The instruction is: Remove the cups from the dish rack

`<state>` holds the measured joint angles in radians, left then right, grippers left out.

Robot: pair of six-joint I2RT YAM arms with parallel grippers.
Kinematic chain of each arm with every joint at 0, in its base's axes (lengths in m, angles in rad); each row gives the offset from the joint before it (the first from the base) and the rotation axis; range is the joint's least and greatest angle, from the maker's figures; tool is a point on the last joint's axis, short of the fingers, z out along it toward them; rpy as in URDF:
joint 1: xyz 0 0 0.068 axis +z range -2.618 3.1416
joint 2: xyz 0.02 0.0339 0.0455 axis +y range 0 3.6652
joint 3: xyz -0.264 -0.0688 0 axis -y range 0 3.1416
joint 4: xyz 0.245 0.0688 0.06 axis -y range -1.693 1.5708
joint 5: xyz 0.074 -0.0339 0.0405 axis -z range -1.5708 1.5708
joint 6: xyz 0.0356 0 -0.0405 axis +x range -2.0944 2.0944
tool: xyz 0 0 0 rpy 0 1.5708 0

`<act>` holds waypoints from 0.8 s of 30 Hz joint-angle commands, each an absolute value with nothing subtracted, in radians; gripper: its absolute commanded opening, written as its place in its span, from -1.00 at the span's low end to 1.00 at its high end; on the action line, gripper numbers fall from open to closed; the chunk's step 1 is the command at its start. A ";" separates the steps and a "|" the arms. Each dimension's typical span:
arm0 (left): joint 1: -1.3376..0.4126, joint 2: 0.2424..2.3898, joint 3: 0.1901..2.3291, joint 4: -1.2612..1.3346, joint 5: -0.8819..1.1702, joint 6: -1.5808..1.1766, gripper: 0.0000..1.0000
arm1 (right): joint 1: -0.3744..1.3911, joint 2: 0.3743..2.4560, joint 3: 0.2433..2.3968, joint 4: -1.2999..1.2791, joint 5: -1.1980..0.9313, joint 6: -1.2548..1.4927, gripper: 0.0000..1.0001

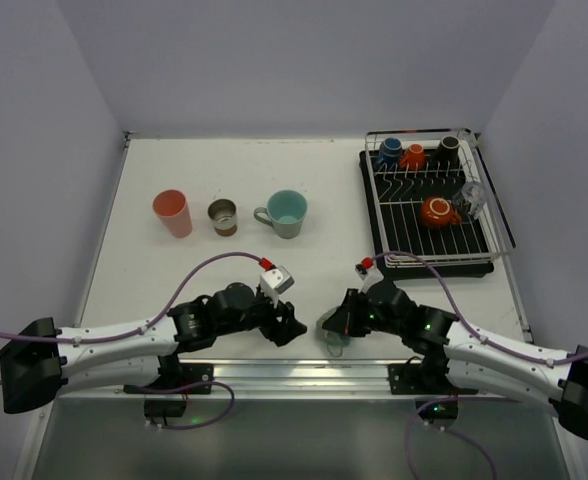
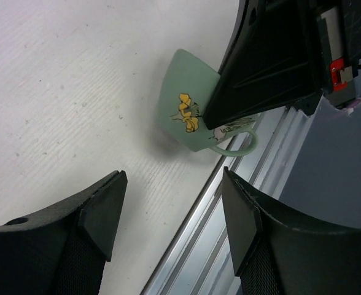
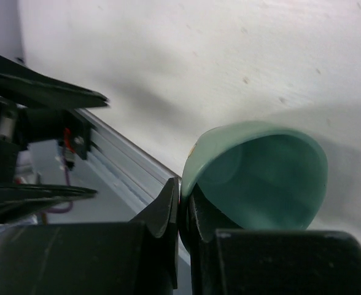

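Note:
My right gripper [image 1: 342,322] is shut on the rim of a small pale-teal cup [image 1: 331,336], held tilted at the table's near edge. In the right wrist view the fingertips [image 3: 185,209] pinch the cup's wall [image 3: 260,178]. My left gripper [image 1: 290,330] is open and empty just left of that cup. In the left wrist view its jaws [image 2: 174,221] stand wide apart, with the cup [image 2: 183,114] and its yellow flower print ahead. The dish rack [image 1: 484,262] at the back right holds a blue cup [image 1: 390,152], two orange cups [image 1: 412,155] [image 1: 437,211], a black cup [image 1: 448,148] and a clear glass [image 1: 471,197].
A salmon-pink tumbler [image 1: 173,213], a metallic-brown cup [image 1: 222,216] and a teal handled mug [image 1: 286,212] stand in a row at mid-left of the table. An aluminium rail [image 1: 304,372] runs along the near edge. Grey walls enclose the table.

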<state>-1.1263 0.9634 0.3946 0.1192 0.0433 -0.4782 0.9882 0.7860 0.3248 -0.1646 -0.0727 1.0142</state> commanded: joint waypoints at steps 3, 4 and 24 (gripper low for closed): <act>-1.124 0.914 0.442 0.172 0.032 -0.514 0.39 | 0.991 0.811 0.435 0.143 0.086 1.051 -1.00; -1.124 0.904 0.445 0.179 0.032 -0.518 0.39 | 0.991 0.824 0.458 0.114 0.139 1.022 -1.00; -1.224 1.003 0.569 0.147 -0.392 -0.574 0.25 | 1.048 0.907 0.512 0.313 0.340 1.129 -1.00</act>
